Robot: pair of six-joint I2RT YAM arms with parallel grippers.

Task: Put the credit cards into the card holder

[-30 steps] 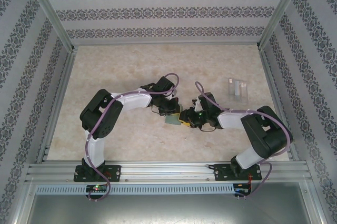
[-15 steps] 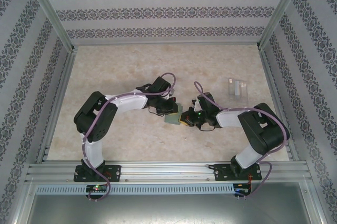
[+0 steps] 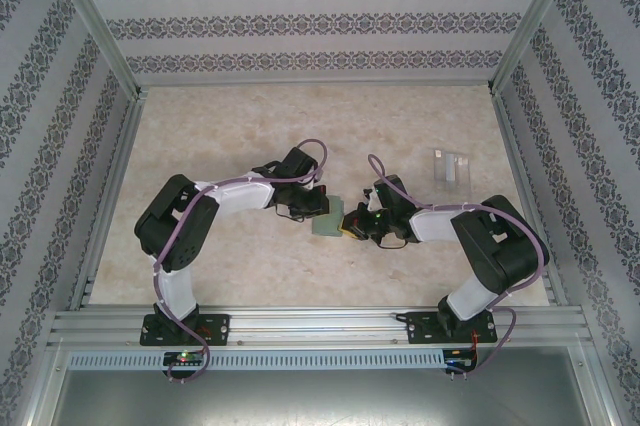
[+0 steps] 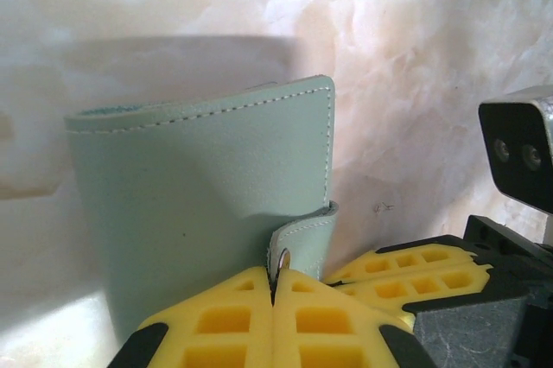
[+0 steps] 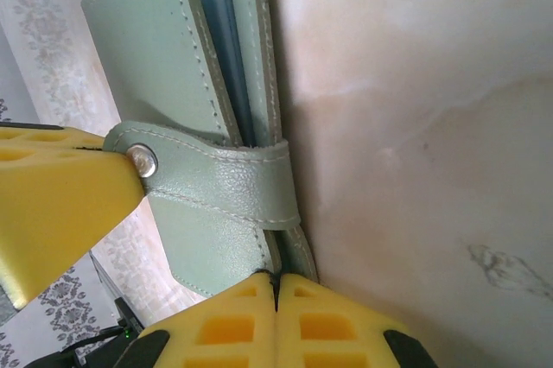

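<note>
Both tools are pinched fully closed on the card holder (image 3: 327,225) at mid-worktop (image 3: 230,126). The left tool (image 4: 275,286) has the snap tab (image 4: 302,230), and the right tool (image 5: 276,286) has a flap's edge (steadying it, I'd guess, so the tab can be pulled open). The credit cards (image 3: 451,166) lie well apart, beyond the right arm, not yet touched.

Left arm (image 3: 235,191) and right arm (image 3: 440,224) bend inward, wrists nearly meeting, jaws of both clamped tight.
</note>
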